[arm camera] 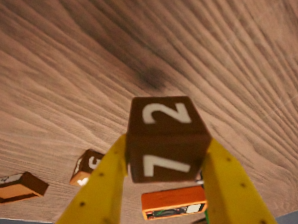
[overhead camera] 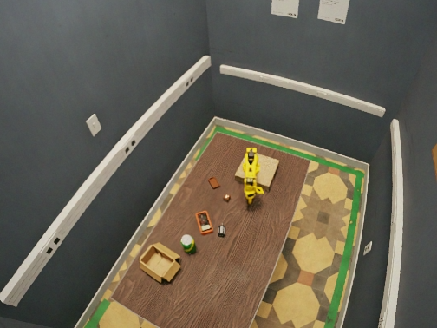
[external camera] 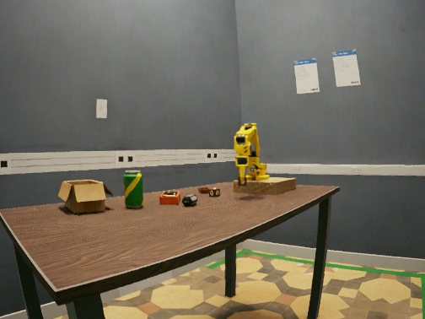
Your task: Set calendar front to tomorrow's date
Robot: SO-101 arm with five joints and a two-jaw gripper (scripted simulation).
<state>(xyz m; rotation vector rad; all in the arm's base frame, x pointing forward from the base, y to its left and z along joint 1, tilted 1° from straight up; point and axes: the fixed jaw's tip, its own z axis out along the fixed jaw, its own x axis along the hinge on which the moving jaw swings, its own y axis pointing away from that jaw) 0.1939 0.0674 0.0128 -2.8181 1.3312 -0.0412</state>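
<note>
My gripper (overhead camera: 250, 200) (external camera: 242, 181) (arm camera: 167, 150) is shut on a dark brown cube (arm camera: 167, 132), held above the table in front of the base. In the wrist view its two visible faces show a white 2 and a white 7, both lying sideways. The other brown cube (overhead camera: 226, 198) (external camera: 214, 192) (arm camera: 87, 168) lies on the table, off to the lower left in the wrist view, with white digits on its faces; one looks like a 5. The calendar tray (overhead camera: 213, 182) (external camera: 203, 190) (arm camera: 35, 184) lies beyond that cube, with white marks on one side and no cube visible in it.
An orange box (overhead camera: 198, 222) (external camera: 169, 201) (arm camera: 172, 196) with small items, a black object (overhead camera: 222, 230) (external camera: 190, 200), a green can (overhead camera: 188, 246) (external camera: 133, 190) and an open cardboard box (overhead camera: 150, 271) (external camera: 86, 206) stand farther out. The arm's base stands on a wooden block (overhead camera: 269, 167) (external camera: 270, 186).
</note>
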